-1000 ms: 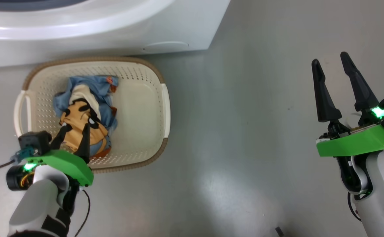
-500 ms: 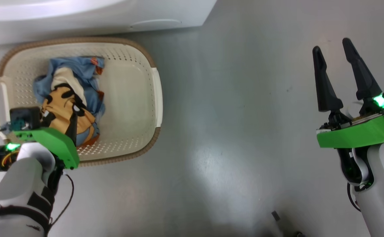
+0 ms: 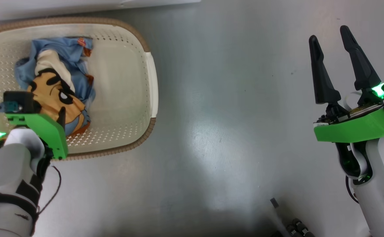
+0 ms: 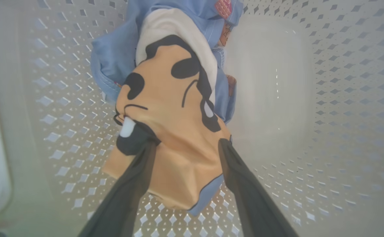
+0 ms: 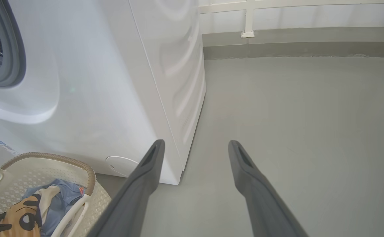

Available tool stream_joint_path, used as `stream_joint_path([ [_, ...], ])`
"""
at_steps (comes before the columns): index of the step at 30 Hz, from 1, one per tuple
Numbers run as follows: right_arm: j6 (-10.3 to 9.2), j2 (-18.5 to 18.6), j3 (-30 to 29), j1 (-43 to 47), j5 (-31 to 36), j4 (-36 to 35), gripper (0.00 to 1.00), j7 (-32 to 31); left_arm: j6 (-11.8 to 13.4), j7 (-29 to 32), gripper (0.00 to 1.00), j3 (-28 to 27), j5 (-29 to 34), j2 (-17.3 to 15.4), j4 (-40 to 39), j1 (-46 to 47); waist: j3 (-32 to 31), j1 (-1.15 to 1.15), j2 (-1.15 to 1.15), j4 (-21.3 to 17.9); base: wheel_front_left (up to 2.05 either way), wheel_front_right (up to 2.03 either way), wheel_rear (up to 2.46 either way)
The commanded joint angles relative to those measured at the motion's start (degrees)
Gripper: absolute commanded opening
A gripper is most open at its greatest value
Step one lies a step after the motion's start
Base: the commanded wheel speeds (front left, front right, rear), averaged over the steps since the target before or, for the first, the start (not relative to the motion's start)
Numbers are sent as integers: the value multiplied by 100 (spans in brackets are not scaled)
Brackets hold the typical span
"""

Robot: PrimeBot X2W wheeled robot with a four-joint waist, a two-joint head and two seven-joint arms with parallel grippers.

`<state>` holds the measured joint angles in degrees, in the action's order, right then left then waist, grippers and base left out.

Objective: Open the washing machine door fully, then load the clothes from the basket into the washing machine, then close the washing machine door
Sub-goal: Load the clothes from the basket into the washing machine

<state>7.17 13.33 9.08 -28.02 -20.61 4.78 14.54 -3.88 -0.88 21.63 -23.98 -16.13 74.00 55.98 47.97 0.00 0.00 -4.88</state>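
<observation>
Between the spread jaws of the left gripper (image 4: 188,144) lay the clothes (image 4: 174,98), long axis running ahead; right gripper (image 3: 328,33) also spread, well apart

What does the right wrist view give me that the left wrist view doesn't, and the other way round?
Right wrist view: the washing machine with its blue-grey gasket ring uncovered, the bare floor beside it, and the right gripper open over that floor, holding nothing.
Left wrist view: the close-up. The left gripper is open and down inside the basket, straddling the orange cartoon face on the clothes, still a little above the fabric.
Both: the basket with the clothes lying in it.
</observation>
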Motion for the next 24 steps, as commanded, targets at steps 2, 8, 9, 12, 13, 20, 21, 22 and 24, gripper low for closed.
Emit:
stream_joint_path([
  [2,32,44,129,88,33,-152,100,46,61,59,100,-63,88,-319,-10,-20,56,0,0,-22,0,0,0],
  [8,32,27,231,25,27,-193,100,46,120,313,100,-18,79,-411,-7,144,234,0,0,-109,0,0,0],
  [9,32,22,240,22,29,-197,100,46,134,356,100,-13,73,-406,-6,172,257,0,0,-119,0,0,0],
  [12,32,12,249,19,29,-200,100,46,190,435,100,3,57,-366,-6,250,319,0,0,-148,0,0,0],
  [13,32,6,251,17,29,-204,100,46,192,454,100,4,49,-372,-6,271,338,0,0,-162,0,0,0],
  [20,32,-31,279,31,27,-231,100,46,207,586,100,12,-10,-468,-5,369,454,0,0,-272,0,0,0],
  [21,32,-33,286,32,27,-233,100,46,204,591,100,13,-18,-486,-5,384,469,0,0,-284,0,0,0],
  [22,32,-35,290,32,28,-237,100,46,203,595,100,14,-25,-499,-5,402,485,0,0,-294,0,0,0],
  [24,32,-35,294,31,27,-243,100,46,206,606,100,22,-35,-519,-5,439,518,0,0,-311,0,0,0],
])
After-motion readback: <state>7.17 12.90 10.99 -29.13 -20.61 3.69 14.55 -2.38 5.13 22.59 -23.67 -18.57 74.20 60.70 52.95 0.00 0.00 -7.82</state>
